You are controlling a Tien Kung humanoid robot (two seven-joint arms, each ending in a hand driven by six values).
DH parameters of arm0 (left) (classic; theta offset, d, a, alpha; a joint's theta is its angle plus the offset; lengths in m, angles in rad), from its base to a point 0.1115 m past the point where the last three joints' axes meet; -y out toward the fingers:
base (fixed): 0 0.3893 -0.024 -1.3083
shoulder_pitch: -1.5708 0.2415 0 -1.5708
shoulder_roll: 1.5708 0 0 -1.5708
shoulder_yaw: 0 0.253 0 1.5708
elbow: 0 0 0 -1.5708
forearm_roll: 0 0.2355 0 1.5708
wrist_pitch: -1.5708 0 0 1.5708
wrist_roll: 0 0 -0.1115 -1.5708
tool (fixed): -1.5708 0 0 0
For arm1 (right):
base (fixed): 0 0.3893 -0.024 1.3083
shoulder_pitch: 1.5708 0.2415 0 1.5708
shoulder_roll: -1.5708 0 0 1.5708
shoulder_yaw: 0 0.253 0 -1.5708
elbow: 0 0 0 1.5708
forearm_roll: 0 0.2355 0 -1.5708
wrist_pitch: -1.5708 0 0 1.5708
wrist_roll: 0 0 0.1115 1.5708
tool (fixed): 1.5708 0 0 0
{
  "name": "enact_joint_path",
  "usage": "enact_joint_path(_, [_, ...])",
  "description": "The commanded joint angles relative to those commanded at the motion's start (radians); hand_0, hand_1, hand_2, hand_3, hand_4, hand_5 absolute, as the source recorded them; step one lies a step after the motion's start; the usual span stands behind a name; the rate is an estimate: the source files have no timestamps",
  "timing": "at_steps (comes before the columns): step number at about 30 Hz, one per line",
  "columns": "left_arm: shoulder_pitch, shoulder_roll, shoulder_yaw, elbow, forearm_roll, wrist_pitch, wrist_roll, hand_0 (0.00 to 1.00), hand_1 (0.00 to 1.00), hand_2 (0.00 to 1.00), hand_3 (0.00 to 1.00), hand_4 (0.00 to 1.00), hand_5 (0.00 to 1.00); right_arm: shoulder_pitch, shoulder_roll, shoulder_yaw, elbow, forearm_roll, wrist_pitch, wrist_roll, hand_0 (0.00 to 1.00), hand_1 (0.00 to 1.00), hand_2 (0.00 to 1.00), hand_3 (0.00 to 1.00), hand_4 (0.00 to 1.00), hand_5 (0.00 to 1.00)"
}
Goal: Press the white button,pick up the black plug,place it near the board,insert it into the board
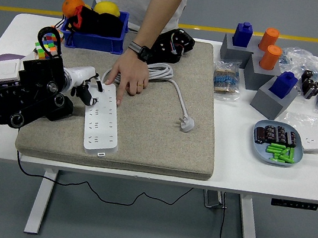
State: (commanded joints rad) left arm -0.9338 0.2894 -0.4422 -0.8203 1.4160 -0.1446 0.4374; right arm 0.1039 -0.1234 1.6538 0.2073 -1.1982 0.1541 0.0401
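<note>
White power strip [101, 117] is pinned at its far end by a person's hand [129, 77]; the left hand [87, 89] is held at its left edge, fingers curled on the strip's far end.

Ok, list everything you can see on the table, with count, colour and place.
Power strip: one, white, on mat's left.
Mat: one, beige, table centre.
Cable with plug: one, white, on mat.
Bin: one, blue, far left, holding orange and yellow items.
Grey blocks: with two blue, two orange pegs, far right.
Dish: one, blue, right, green and dark parts.
Person's hand: on strip's far end.
Left hand: black, at strip's left edge.
</note>
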Motion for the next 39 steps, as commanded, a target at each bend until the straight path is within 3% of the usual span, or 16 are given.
enact_joint_path(11, [0.050,0.059,-0.180,-0.165,0.078,0.014,-0.016,0.133,0.146,0.127,0.651,0.636,0.002,-0.004,0.004,0.003,0.001,-0.002,0.000,0.000,0.820,0.757,0.739,0.717,0.782,0.553])
enact_joint_path(19, [0.191,0.124,-0.326,-0.334,0.126,0.028,-0.050,0.141,0.160,0.154,0.650,0.633,0.002,-0.009,0.008,0.005,0.001,-0.003,0.000,0.001,0.820,0.757,0.740,0.717,0.782,0.553])
enact_joint_path(20, [0.210,0.129,-0.343,-0.346,0.133,0.028,-0.054,0.193,0.325,0.295,0.627,0.656,0.002,-0.010,0.008,0.005,0.001,-0.004,0.001,0.000,0.820,0.757,0.739,0.717,0.782,0.553])
enact_joint_path(26, [0.307,0.147,-0.446,-0.389,0.201,0.015,-0.071,0.193,0.325,0.295,0.627,0.656,0.002,-0.013,0.008,0.002,0.002,-0.004,0.001,0.001,0.820,0.757,0.739,0.717,0.782,0.553])
enact_joint_path(27, [0.322,0.147,-0.466,-0.393,0.211,0.014,-0.076,0.468,0.696,0.545,0.563,0.836,0.002,-0.012,0.009,0.001,0.002,-0.004,0.001,0.000,0.820,0.756,0.740,0.717,0.782,0.554])
enact_joint_path(32, [0.383,0.150,-0.537,-0.399,0.244,0.001,-0.090,0.468,0.696,0.545,0.563,0.836,0.002,-0.012,0.011,-0.004,0.005,0.001,0.001,0.002,0.820,0.756,0.740,0.717,0.782,0.554])
enact_joint_path(33, [0.396,0.150,-0.554,-0.400,0.246,-0.007,-0.089,0.725,0.824,0.707,0.496,0.884,0.002,-0.012,0.011,-0.005,0.006,0.002,0.001,0.002,0.820,0.756,0.740,0.717,0.782,0.554])
enact_joint_path(37, [0.437,0.149,-0.601,-0.411,0.255,-0.028,-0.081,0.725,0.824,0.707,0.496,0.884,0.002,-0.015,0.011,-0.003,0.004,-0.001,0.001,0.001,0.820,0.756,0.740,0.717,0.782,0.554])
enact_joint_path(38, [0.447,0.151,-0.612,-0.417,0.256,-0.033,-0.080,0.779,0.862,0.755,0.402,0.935,0.002,-0.016,0.011,-0.003,0.003,-0.002,0.002,0.000,0.820,0.756,0.740,0.717,0.782,0.553])
enact_joint_path(39, [0.453,0.152,-0.617,-0.420,0.258,-0.037,-0.079,0.779,0.862,0.755,0.402,0.935,0.002,-0.017,0.011,-0.003,0.003,-0.003,0.002,0.000,0.820,0.756,0.740,0.717,0.782,0.553])
